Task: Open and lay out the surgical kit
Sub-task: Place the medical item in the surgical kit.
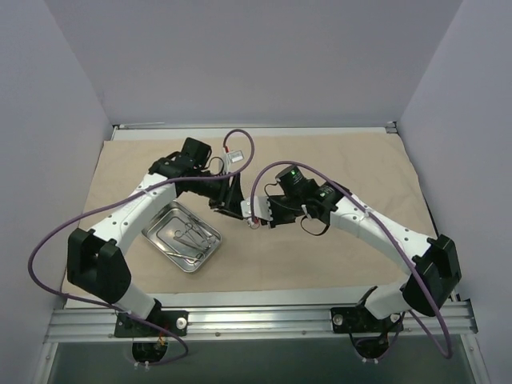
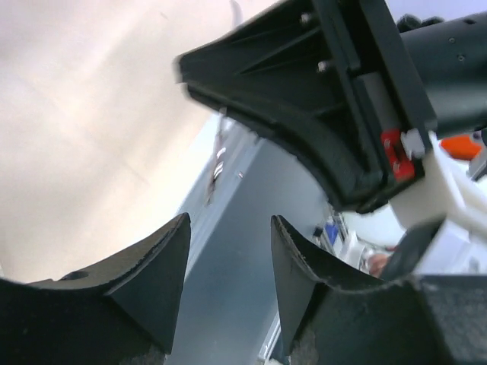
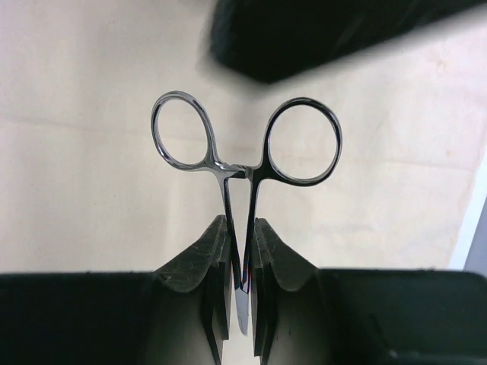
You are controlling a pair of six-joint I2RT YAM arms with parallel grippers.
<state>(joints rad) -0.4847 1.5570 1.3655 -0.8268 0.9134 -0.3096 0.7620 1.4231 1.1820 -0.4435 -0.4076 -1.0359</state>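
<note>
Student: Nearest, right pincer [image 3: 242, 222], what state?
Instructor: Clamped on ring-handled forceps [image 3: 237, 173], above beige cloth wrap [image 3: 91, 190], near steel tray [image 1: 159, 220]. Left pincer [image 2: 230, 219]: jaws apart, empty.
Student: Advice?
Instructor: Lower level; release once flat.

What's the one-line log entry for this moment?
left fingers: open, empty | right fingers: shut on ring-handled instrument | steel tray: on cloth wrap, instruments inside
</note>
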